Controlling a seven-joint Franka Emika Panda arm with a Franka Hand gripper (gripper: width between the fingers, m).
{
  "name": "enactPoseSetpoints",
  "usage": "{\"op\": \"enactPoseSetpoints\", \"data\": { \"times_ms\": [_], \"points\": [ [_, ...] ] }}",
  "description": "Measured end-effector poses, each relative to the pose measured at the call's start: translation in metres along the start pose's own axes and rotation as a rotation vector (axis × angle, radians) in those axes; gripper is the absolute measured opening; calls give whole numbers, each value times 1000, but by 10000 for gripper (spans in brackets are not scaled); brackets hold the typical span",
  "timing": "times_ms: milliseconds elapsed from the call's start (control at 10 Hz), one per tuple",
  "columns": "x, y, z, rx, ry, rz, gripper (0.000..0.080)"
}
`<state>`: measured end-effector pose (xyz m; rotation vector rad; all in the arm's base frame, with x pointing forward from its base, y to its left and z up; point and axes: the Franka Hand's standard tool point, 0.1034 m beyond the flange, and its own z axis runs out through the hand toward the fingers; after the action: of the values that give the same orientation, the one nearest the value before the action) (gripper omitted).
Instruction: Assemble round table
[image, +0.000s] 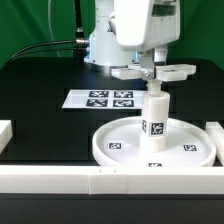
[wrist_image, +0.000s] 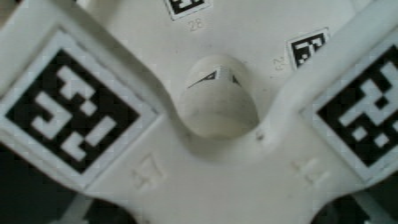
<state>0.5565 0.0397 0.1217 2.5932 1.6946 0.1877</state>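
Note:
The large rimmed round disc (image: 120, 145) lies flat on the black table. The short thick post (image: 155, 115) stands upright on its middle. My gripper (image: 152, 68) is shut on the small cross-shaped piece (image: 168, 71) and holds it level just above the post's top. In the wrist view the cross-shaped piece (wrist_image: 196, 150) fills the picture, with a tagged arm on each side and a notch between them. My fingers show only dimly at the picture's corners. The post is visible between the cross's arms there.
The marker board (image: 105, 98) lies flat behind the disc. White border bars run along the front (image: 90, 182), the exterior view's left (image: 5, 135) and right (image: 215, 132). The robot's base (image: 105, 45) stands at the back.

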Motion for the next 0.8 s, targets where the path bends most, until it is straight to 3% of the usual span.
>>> {"op": "enactPoseSetpoints", "data": {
  "times_ms": [200,800],
  "points": [
    [1,0,6,17,-8,5,448],
    [-1,-2,11,26,-11,8,448]
  ]
}}
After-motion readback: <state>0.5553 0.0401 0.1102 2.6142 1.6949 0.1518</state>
